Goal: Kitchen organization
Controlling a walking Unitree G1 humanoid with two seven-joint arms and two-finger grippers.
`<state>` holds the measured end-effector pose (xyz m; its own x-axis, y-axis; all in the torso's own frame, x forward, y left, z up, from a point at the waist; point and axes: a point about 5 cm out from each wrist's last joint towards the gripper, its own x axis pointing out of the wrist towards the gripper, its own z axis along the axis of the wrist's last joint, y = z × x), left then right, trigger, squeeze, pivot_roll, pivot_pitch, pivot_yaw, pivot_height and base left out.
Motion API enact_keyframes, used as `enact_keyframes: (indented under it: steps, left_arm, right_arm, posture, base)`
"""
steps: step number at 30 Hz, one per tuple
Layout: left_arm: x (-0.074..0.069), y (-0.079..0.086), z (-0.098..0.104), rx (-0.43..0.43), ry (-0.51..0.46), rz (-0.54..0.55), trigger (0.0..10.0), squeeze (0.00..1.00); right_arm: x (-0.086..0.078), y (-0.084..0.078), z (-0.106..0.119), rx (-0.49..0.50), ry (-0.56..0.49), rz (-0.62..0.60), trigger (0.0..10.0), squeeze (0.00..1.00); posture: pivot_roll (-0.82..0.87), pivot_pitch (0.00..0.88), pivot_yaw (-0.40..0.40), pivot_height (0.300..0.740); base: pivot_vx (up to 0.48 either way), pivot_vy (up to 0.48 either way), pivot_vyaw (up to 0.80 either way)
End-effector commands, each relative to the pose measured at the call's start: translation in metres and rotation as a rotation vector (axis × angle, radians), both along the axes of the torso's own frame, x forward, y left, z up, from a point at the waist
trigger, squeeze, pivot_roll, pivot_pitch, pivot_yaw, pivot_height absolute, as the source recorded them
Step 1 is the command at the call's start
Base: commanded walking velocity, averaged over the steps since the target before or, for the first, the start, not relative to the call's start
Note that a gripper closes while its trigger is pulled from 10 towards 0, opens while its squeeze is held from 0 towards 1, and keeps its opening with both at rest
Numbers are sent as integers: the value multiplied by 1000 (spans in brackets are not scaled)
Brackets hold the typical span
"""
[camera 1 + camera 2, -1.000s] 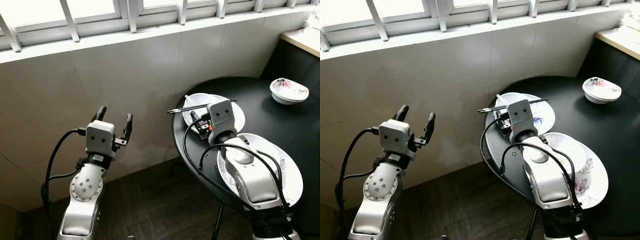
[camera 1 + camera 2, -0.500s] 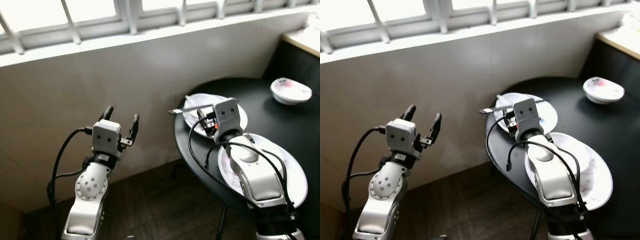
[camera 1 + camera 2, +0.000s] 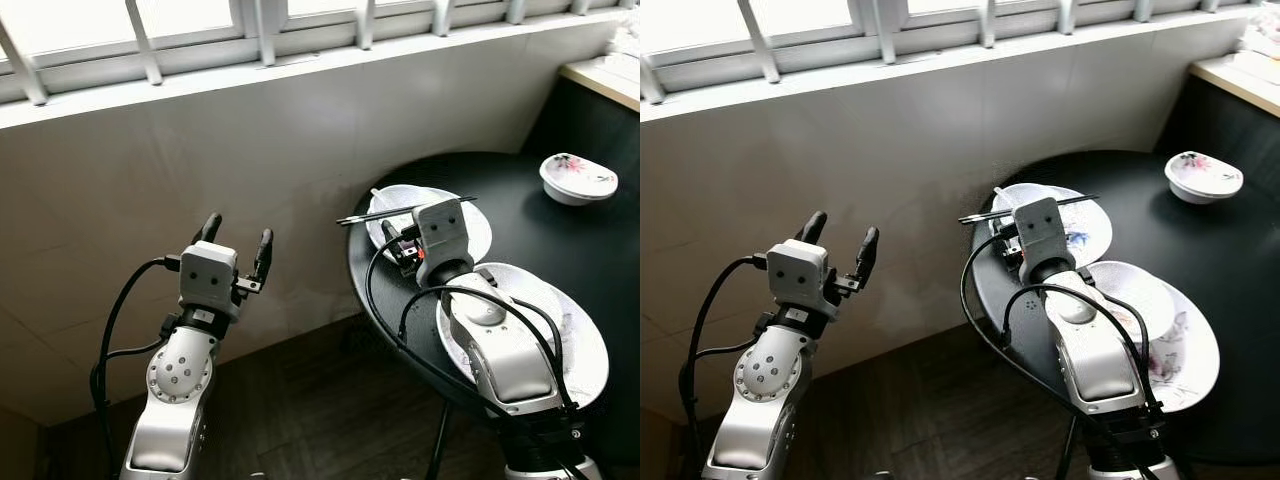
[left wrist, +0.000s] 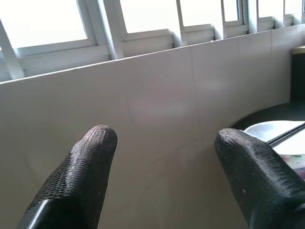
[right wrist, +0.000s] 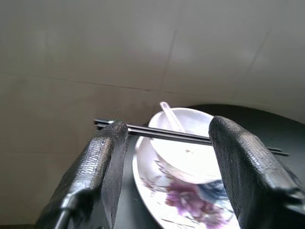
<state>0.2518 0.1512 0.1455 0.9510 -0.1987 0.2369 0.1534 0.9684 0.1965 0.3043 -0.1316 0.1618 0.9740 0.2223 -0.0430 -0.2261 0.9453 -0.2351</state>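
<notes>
On the round black table (image 3: 520, 200) lies a white floral plate (image 3: 478, 232) bearing a small white bowl (image 5: 190, 157) with a spoon (image 5: 170, 114) in it. A pair of black chopsticks (image 3: 380, 215) rests across the bowl's rim, one end jutting past the table edge. My right gripper (image 5: 169, 128) hovers open just short of that plate, the chopsticks running crosswise beyond its fingertips as seen in the right wrist view. My left gripper (image 3: 239, 228) is raised and open in the air left of the table, facing the tiled wall, holding nothing.
A larger floral plate (image 3: 590, 350) with a white bowl (image 3: 1140, 295) sits under my right arm near the table's front. A small flowered bowl (image 3: 577, 180) stands at the far right. The tiled wall and window sill (image 3: 300, 65) close off the back; dark floor lies below.
The head view swayed slightly and came back. Both grippers hold about the same pose, both open; the dishes and chopsticks have not moved.
</notes>
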Motion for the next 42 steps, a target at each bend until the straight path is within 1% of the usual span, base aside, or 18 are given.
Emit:
enact_keyframes:
  steps: [1, 3, 8, 9, 22, 33, 39, 42]
  left_arm:
    - [0, -2, 0, -15, 17, -18, 10000, 0]
    - [1, -2, 0, -20, 25, -17, 10000, 0]
    - [0, -2, 3, -12, -8, -9, 10000, 0]
    - [-1, -2, 4, -14, -22, -3, 10000, 0]
    - [0, -2, 4, -10, -16, -7, 10000, 0]
    - [0, -3, 2, 14, -11, -18, 10000, 0]
    - [0, -3, 1, 22, -8, -17, 10000, 0]
    - [0, -3, 0, 22, -8, -15, 10000, 0]
  right_arm:
    - [0, -2, 0, -4, 3, -10, 10000, 0]
    - [0, -2, 0, -4, 3, -11, 10000, 0]
    - [0, -2, 0, -3, 4, -12, 10000, 0]
    - [1, -2, 0, -4, 4, -12, 10000, 0]
    - [1, -3, 0, -7, 3, -13, 10000, 0]
    - [0, -2, 0, -18, -8, -17, 10000, 0]
    - [1, -5, 3, -25, -26, -25, 10000, 0]
    - [0, -17, 2, -85, -22, -68, 10000, 0]
  posture:
    - [21, 34, 5, 740]
    - [19, 35, 4, 740]
    - [16, 36, 3, 740]
    - [16, 37, 2, 740]
    - [16, 39, 2, 740]
    - [13, 39, 7, 740]
    - [8, 40, 4, 740]
    - [-1, 36, -1, 740]
  base:
    - [0, 480, 0]
    - [0, 480, 0]
    - [0, 440, 0]
    - [0, 0, 0]
    - [0, 0, 0]
    - [0, 0, 0]
    - [0, 0, 0]
    - [0, 0, 0]
